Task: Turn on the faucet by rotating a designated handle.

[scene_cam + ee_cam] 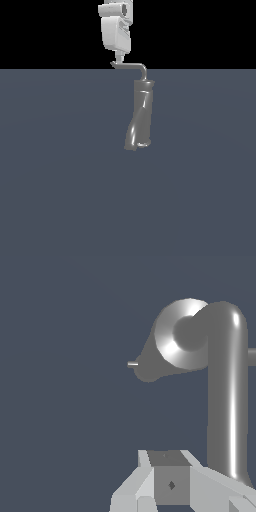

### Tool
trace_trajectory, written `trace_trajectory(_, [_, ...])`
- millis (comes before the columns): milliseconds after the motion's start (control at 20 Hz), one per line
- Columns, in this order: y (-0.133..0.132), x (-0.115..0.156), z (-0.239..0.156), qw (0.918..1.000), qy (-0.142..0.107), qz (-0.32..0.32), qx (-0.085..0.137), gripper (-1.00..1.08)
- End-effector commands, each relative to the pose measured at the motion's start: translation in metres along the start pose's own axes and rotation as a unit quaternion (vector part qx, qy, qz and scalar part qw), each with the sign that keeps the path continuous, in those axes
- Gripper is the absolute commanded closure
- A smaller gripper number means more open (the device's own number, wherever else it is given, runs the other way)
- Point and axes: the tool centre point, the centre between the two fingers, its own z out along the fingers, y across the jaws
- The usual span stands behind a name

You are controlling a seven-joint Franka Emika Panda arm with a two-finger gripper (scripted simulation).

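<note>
Surface (60,200): a flat, dark blue-grey floor is seen in the exterior view. It fills the lower part of the picture, and the faucet stands on it.

Faucet (140,117): a grey, shiny metal thing is seen standing up near the middle of the surface. A tall round body is seen, with a thick twisted spout that runs down its front to the bottom. In the wrist view it (182,336) is seen from above, as a bright round ring with a dark middle.

Handle (131,65): a thin grey rod is seen coming out of the top of the faucet. It bends and then runs flat toward the exterior view's left. It is much thinner than the body. In the wrist view it (227,396) is seen as a long shiny bar that runs from the faucet's top down to the hand.

Hand (119,56): a white hand is seen hanging right above the far end of the handle, at its small turned-up tip. It looks like it is touching the tip or just beside it. In the wrist view pale grey finger parts (172,481) are seen close to the handle's end. Whether the fingers are spread or pressed together cannot be told.

Background: plain black is seen behind the surface.
</note>
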Motion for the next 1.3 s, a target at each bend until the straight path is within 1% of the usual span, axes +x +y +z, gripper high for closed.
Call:
trace_trajectory(0, [0.006, 0.0, 0.0, 1.0, 0.0, 0.0, 0.0, 1.08])
trace_trajectory(1250, [0.067, -0.004, 0.0, 1.0, 0.0, 0.0, 0.0, 1.08])
